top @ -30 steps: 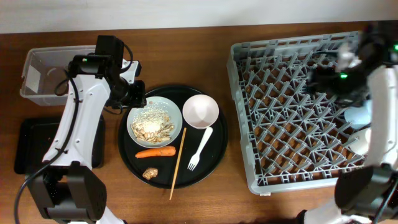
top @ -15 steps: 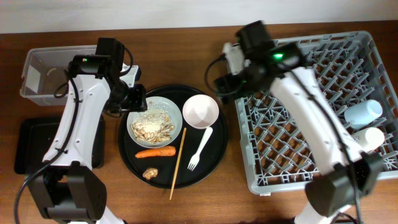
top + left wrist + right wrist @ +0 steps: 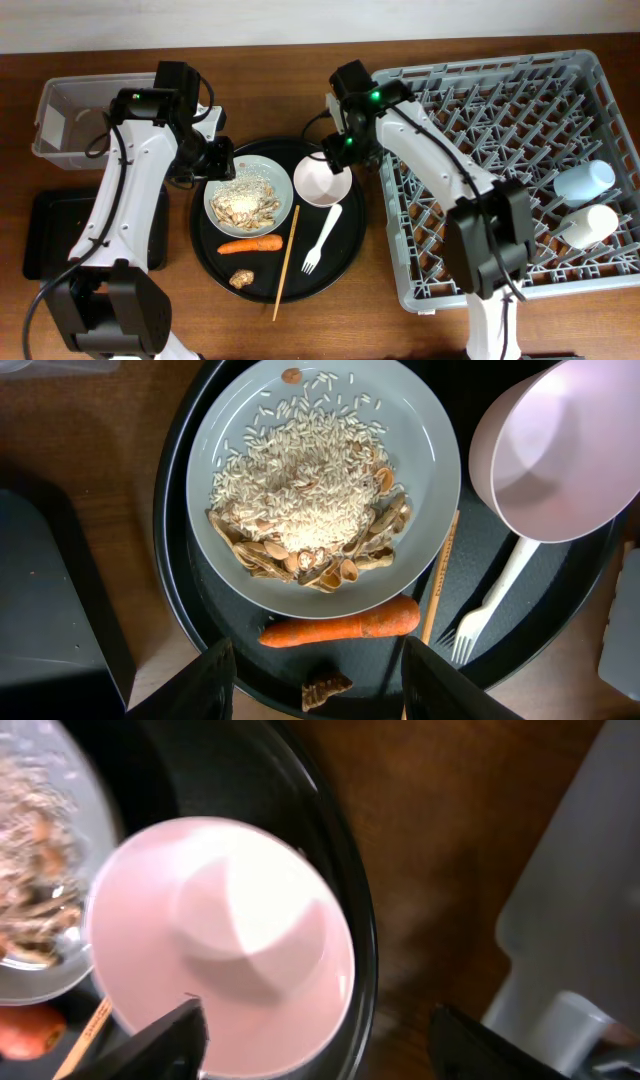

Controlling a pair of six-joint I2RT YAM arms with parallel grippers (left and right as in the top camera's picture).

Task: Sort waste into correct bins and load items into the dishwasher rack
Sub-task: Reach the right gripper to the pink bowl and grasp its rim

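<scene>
A pale plate [image 3: 281,180] of rice-like food [image 3: 243,198], a pinkish-white bowl [image 3: 322,179], a white fork [image 3: 322,238], an orange carrot [image 3: 250,245] and a small brown lump [image 3: 240,279] lie on the round black tray [image 3: 345,255]. My left gripper [image 3: 212,160] is open and empty above the plate's left edge; its wrist view shows the plate [image 3: 425,480], carrot [image 3: 340,627] and lump [image 3: 325,688] below the gripper [image 3: 318,660]. My right gripper [image 3: 340,150] is open and empty just above the bowl's far rim [image 3: 225,945]. A light blue cup [image 3: 585,181] and a small white cup [image 3: 588,224] lie in the grey rack [image 3: 480,120].
A clear tub [image 3: 70,120] stands at the far left, with a shallow black tray [image 3: 50,235] in front of it. A wooden chopstick [image 3: 285,262] lies on the round tray between carrot and fork. The rack's left side is close beside the bowl.
My right arm has swung left from over the rack's right side to just above the bowl. The left arm and the objects on the tray have not moved.
</scene>
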